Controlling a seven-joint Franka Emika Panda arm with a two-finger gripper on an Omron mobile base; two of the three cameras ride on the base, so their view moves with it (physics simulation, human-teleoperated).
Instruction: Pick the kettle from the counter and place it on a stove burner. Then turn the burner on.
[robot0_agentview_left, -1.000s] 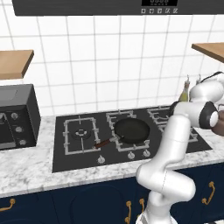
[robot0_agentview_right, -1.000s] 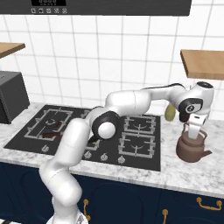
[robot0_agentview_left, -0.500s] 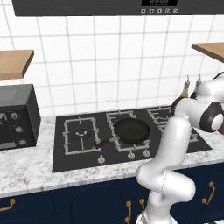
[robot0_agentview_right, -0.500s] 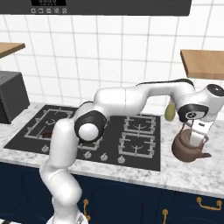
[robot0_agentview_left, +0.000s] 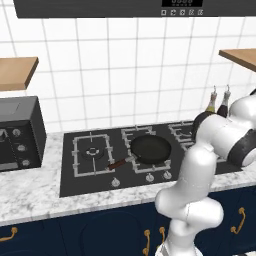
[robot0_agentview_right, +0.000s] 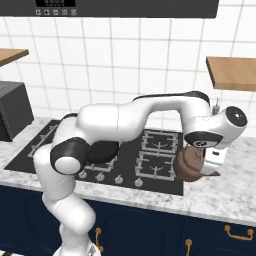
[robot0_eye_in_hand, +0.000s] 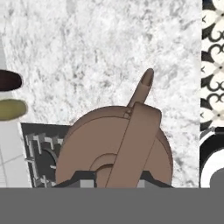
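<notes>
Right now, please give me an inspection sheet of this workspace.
Surface: marbled counter, black cooktop.
Job's things: brown kettle held just past the cooktop's right edge, at the front right burner.
Clutter: frying pan on the middle burner; two bottles by the wall.
Grippers: gripper shut on the kettle's handle.
Cables: nothing seen.
Surroundings: black oven, tiled wall, wooden shelves.

Arm reaches right across cooktop (robot0_agentview_right: 150, 172). Gripper (robot0_agentview_right: 204, 159) closed on kettle (robot0_agentview_right: 192, 165), held clear above counter (robot0_agentview_right: 225, 192) at cooktop's right edge, beside front right burner (robot0_agentview_right: 156, 166).
</notes>
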